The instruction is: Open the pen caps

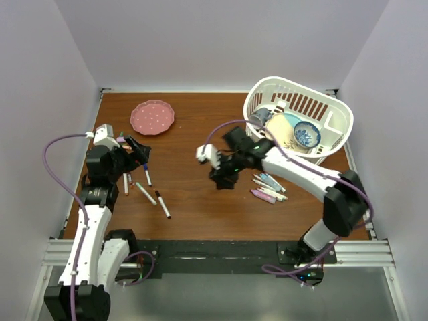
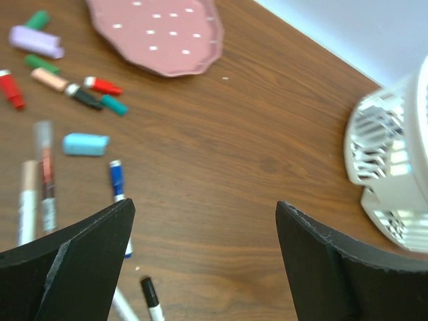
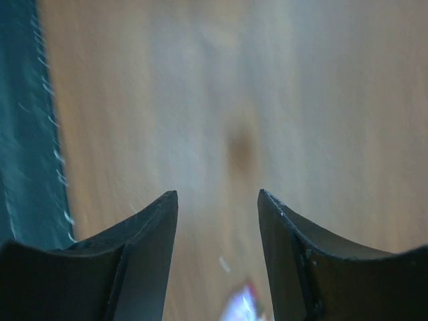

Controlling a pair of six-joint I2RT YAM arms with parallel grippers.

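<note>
Several loose pen caps lie at the table's left: red (image 2: 103,85), black (image 2: 85,98), teal (image 2: 114,105), light blue (image 2: 85,144), purple (image 2: 37,41). Slim white markers lie near them; one has a blue cap (image 2: 116,175) on, another a black cap (image 2: 150,292) on. They also show in the top view (image 1: 146,192). My left gripper (image 2: 204,214) (image 1: 137,152) is open and empty above them. More pens (image 1: 267,188) lie at the right. My right gripper (image 3: 217,197) (image 1: 224,178) is open and empty above bare wood, left of those pens.
A pink dotted plate (image 1: 152,116) (image 2: 167,33) sits at the back left. A white basket (image 1: 334,107) (image 2: 388,160) with a bowl and dishes stands at the back right. The right wrist view is blurred, with a dark strip (image 3: 27,134) at its left.
</note>
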